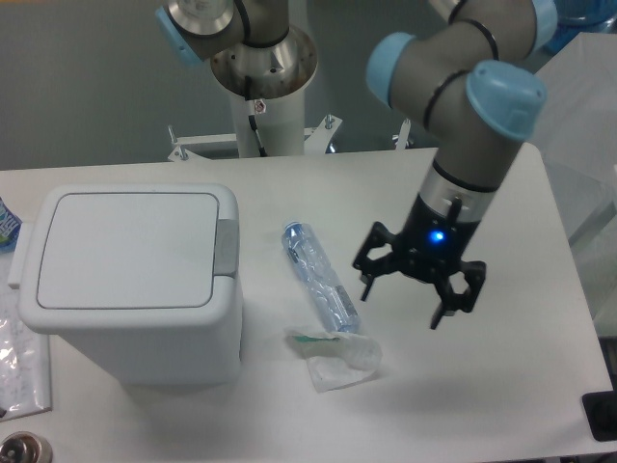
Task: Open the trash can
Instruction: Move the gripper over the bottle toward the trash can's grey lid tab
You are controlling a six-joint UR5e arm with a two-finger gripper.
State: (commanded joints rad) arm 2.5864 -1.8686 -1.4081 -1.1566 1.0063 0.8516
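The trash can [130,280] is a boxy white bin at the left of the table, its flat white lid [125,249] shut. A grey push-button tab [227,249] sits on its right rim. My gripper [403,301] hangs above the table to the right of the bin, well apart from it. Its black fingers [369,282] are spread open and hold nothing. A crushed clear plastic bottle [320,280] lies on the table between the bin and the gripper.
A crumpled clear plastic wrapper [337,355] lies below the bottle. Clear plastic packaging [19,352] lies at the left edge. The arm's white base post [265,106] stands at the back. A dark object [603,415] sits at the right edge.
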